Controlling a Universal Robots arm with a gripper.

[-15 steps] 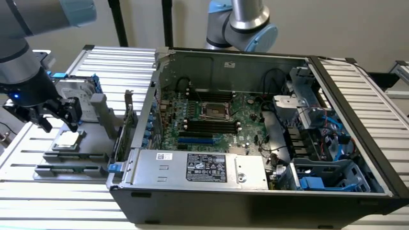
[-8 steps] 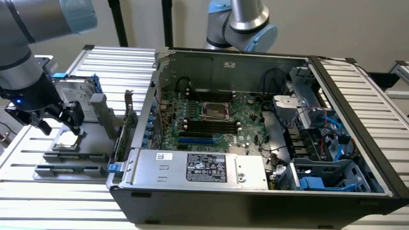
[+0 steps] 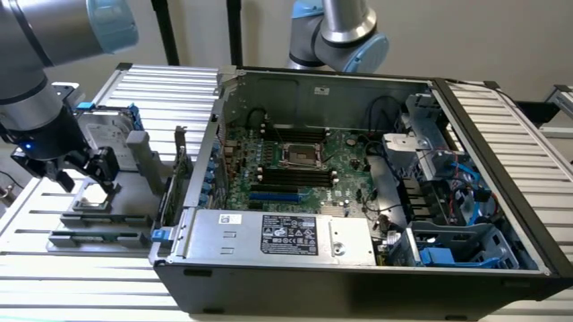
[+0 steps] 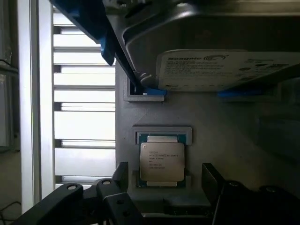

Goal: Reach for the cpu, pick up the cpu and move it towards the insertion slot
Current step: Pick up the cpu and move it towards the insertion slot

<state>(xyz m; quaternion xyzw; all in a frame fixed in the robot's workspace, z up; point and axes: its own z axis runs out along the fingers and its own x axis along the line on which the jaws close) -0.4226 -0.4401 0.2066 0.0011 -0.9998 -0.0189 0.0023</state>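
Tool point(image 3: 87, 181) low over a grey holder point(image 3: 90, 205) on the slatted counter point(image 3: 54, 282), at the exterior view's left, outside the open computer case point(image 3: 358, 268). Stands wide open and grips nothing.

Cpu point(image 4: 161, 161) flat in the square seat of that holder, silvery top up, pale rim showing around it. Sits straight under the tool, between the two dark fingers point(image 4: 120, 172). Touches neither of them: a clear gap on each side in the wrist view. Appears centred between the fingers. Cannot tell how far below the fingertips.

Hard drive point(image 3: 106, 134) with blue brackets just beside the holder, propped on its edge on the same grey fixture. Stands close to the tool, apart from the cpu.

Insertion slot point(image 3: 300, 154) on the green board inside the case, with shiny silver frame and dark centre, between rows of long black memory slots point(image 3: 296, 178). Lies well apart from the cpu and the tool, toward the exterior view's right of them, with the case wall in between. Carries no chip.
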